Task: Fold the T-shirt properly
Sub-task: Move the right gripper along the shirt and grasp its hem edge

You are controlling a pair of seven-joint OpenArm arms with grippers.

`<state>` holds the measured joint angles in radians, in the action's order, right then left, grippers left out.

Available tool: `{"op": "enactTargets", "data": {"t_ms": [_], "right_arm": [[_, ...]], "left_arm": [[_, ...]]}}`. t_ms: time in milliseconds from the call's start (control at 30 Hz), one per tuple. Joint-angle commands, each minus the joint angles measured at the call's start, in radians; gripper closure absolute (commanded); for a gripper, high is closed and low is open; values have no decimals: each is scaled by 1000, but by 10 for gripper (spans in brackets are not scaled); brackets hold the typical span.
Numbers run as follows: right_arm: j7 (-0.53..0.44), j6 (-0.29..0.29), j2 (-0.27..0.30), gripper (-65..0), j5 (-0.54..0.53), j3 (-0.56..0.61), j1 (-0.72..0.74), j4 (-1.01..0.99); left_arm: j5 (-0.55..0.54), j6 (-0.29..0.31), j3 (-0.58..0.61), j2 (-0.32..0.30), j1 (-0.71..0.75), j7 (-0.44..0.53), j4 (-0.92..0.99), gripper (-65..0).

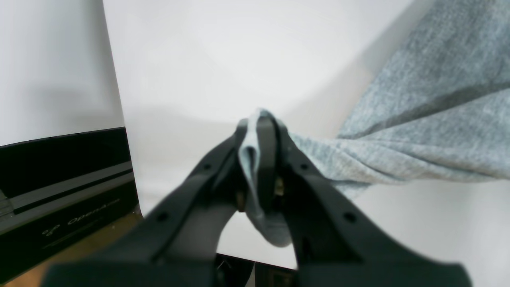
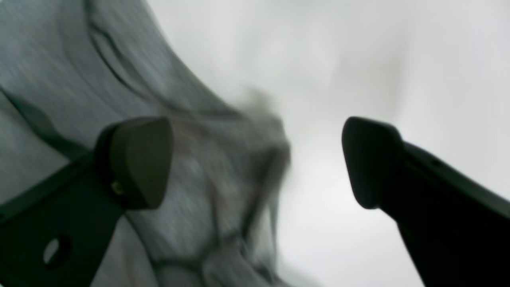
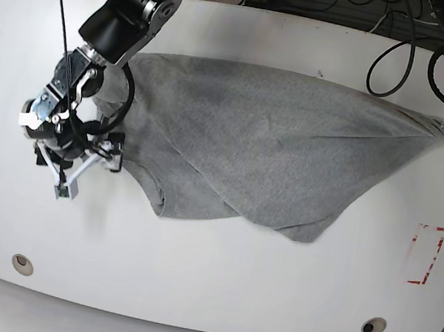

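the t-shirt (image 3: 266, 139) is heather grey, a fine mottled fleck of light and darker grey with a faint blue-grey cast in the left wrist view, and its creases show as darker grey lines. the table (image 3: 207, 279) is plain white, with a small red outlined rectangle (image 3: 425, 255) near its edge and two round grey-rimmed holes along its near side. the left gripper (image 1: 259, 131) and the right gripper (image 2: 257, 159) are matte black, and the cables (image 3: 400, 58) at the far edge are black too.
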<state>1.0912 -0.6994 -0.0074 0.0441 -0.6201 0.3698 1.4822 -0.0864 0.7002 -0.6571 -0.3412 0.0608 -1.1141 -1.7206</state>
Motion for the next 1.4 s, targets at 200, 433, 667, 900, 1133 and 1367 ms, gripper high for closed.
{"op": "enactTargets", "data": {"t_ms": [200, 433, 667, 900, 1133, 1367], "right_arm": [[-139, 1, 60, -650, -14, 12, 222, -332], [-250, 1, 99, -650, -22, 116, 309, -556], [-320, 1, 91, -650, -20, 197, 324, -633], [-400, 1, 71, -650, -22, 265, 343, -713], [-500, 1, 70, -650, -14, 300, 377, -843], [-572, 1, 70, -650, -13, 308, 395, -929]], "left_arm": [[0, -2, -7, -22, -11, 7, -19, 0], [0, -2, -7, -20, -11, 7, -19, 0], [0, -2, -7, -19, -11, 7, -19, 0], [0, -2, -7, -19, -11, 7, -19, 0], [0, -2, -7, -19, -11, 7, -17, 0], [0, -2, -7, -19, -11, 7, -15, 0]]}}
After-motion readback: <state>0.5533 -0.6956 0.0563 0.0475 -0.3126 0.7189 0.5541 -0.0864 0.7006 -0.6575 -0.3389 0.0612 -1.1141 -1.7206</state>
